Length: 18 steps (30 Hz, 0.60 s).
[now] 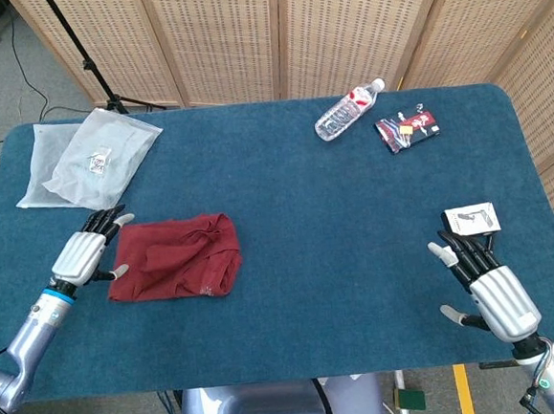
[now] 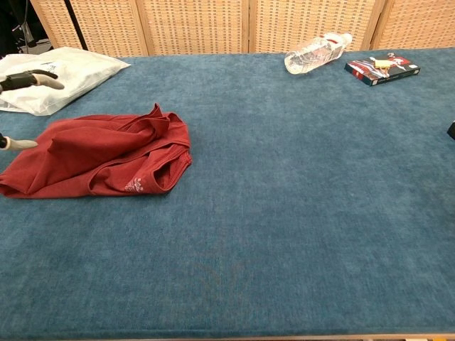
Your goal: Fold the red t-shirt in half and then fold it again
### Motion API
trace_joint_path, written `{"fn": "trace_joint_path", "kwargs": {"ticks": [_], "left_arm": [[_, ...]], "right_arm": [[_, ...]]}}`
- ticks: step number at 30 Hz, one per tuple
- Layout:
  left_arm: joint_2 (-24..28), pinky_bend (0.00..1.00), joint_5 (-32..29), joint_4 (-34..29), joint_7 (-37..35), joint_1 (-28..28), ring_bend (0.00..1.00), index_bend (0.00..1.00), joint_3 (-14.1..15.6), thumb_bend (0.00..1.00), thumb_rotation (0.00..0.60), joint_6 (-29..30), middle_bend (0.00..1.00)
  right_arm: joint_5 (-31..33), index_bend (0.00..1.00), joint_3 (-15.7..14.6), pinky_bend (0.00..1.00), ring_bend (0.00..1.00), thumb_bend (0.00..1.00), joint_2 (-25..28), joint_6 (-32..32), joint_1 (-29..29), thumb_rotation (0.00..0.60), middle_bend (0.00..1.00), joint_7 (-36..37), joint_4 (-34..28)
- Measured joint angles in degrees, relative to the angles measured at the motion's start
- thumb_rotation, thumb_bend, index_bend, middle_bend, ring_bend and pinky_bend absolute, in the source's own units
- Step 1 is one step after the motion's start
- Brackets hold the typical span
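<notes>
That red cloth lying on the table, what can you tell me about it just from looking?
The red t-shirt is a soft, dark red fabric garment lying in a loose, rumpled bundle on the blue table, toward the robot's left side. The chest view shows ridges, a curved hem or neckline edge and a small pale print near its front edge. It lies below the clear plastic bags. The left hand is beside its left edge, fingers spread, holding nothing; whether it touches the cloth is unclear.

Blue carpeted table (image 1: 306, 214) w/ wicker screen panels (image 1: 273, 35) behind. Far left corner: two clear plastic bags (image 1: 86, 160), overlapping. Far right: clear water bottle (image 1: 348, 110) on its side, small dark box (image 1: 408, 128) just beside it. Near right edge: small white-topped box (image 1: 472, 218).
</notes>
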Motion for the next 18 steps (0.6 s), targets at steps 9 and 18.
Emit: {"fn": "trace_joint_path", "kwargs": {"ticks": [9,18], "left_arm": [[-5.2,0.0,0.5,4.4,-0.9,-0.7,0.0,0.27,0.1,0.3,0.6,1.0,0.0],[-7.8,0.0,1.0,6.9,-5.3,-0.5,0.0,0.35,0.7,0.35,0.6,2.6,0.0]], "right_arm": [[0.2,0.0,0.1,0.1,0.0,0.0,0.1,0.2,0.0,0.6,0.0,0.4,0.1],[-0.3,0.0,-0.1,0.1,0.0,0.0,0.2,0.3,0.0,0.6,0.0,0.5,0.1]]}}
